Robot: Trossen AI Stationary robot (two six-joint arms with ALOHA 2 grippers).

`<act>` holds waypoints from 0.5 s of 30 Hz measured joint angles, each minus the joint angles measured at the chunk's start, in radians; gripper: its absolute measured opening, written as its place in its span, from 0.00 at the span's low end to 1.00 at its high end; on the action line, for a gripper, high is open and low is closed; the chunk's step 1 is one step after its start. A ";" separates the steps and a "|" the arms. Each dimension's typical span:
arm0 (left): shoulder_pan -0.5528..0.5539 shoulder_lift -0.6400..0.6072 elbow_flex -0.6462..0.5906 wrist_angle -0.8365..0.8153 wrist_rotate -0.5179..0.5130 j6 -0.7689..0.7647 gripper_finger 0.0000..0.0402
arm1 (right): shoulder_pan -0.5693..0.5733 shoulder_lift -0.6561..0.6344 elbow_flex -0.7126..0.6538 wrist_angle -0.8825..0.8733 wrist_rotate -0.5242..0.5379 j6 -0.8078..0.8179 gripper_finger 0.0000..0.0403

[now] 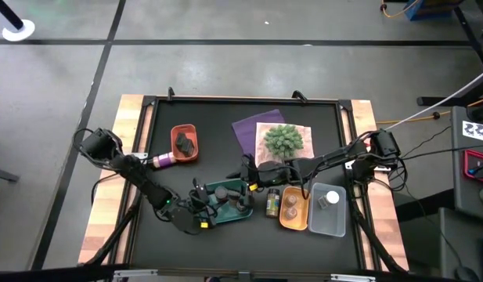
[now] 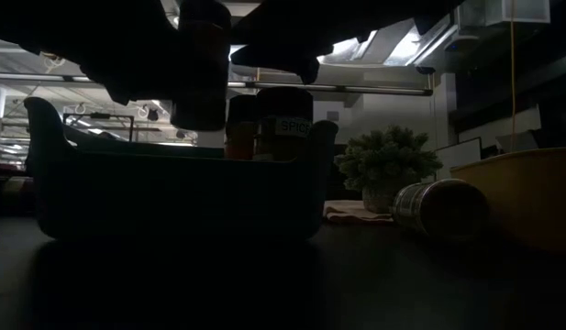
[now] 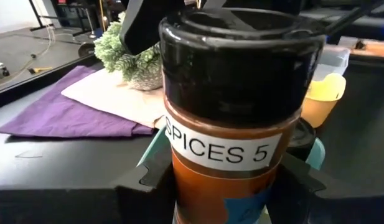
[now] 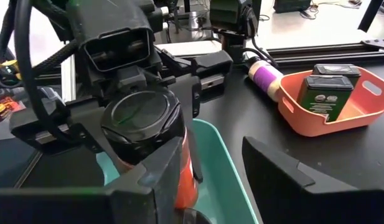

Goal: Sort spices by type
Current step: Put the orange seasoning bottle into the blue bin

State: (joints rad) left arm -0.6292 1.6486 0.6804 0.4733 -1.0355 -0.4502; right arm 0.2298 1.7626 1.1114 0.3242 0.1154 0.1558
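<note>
The left pincer (image 1: 203,205) is gripping a black-capped jar (image 3: 232,118) of reddish-brown spice labelled "SPICES 5", holding it upright over the teal tray (image 1: 243,190) near the table's (image 1: 159,141) front edge. In the right wrist view the same jar is sitting between the left arm's dark fingers, just above the tray's rim.

The right pincer (image 1: 246,174) is hovering at the far side of the teal tray, its fingers spread open and holding nothing. More jars are standing inside that tray.

Just right of the tray, a jar (image 1: 272,203) is lying on the table beside the orange tray (image 1: 302,219), which is holding two brown-topped jars (image 1: 290,205). A clear tray (image 1: 337,222) next to it is holding a grey-topped jar (image 1: 329,199).

Farther back on the left, a red tray (image 1: 174,145) is carrying dark boxy containers (image 4: 328,90), with a purple-banded jar (image 1: 164,160) lying beside it. A green plant (image 1: 282,141) is standing on cloths (image 1: 249,129) behind the right pincer.
</note>
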 joint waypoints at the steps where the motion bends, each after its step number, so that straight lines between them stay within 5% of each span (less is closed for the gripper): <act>1: -0.002 0.000 0.000 -0.001 0.000 0.011 0.43 | 0.000 0.000 0.001 -0.006 0.000 0.000 0.43; 8: -0.017 -0.001 -0.001 -0.008 -0.005 0.031 0.43 | 0.002 -0.002 0.002 -0.035 -0.004 -0.011 0.43; 15: -0.014 -0.002 -0.002 -0.137 0.013 -0.152 0.43 | 0.003 -0.021 0.001 -0.048 -0.004 -0.053 0.43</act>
State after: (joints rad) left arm -0.6430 1.6470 0.6788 0.3362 -1.0229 -0.6022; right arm 0.2325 1.7411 1.1126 0.2757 0.1116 0.1028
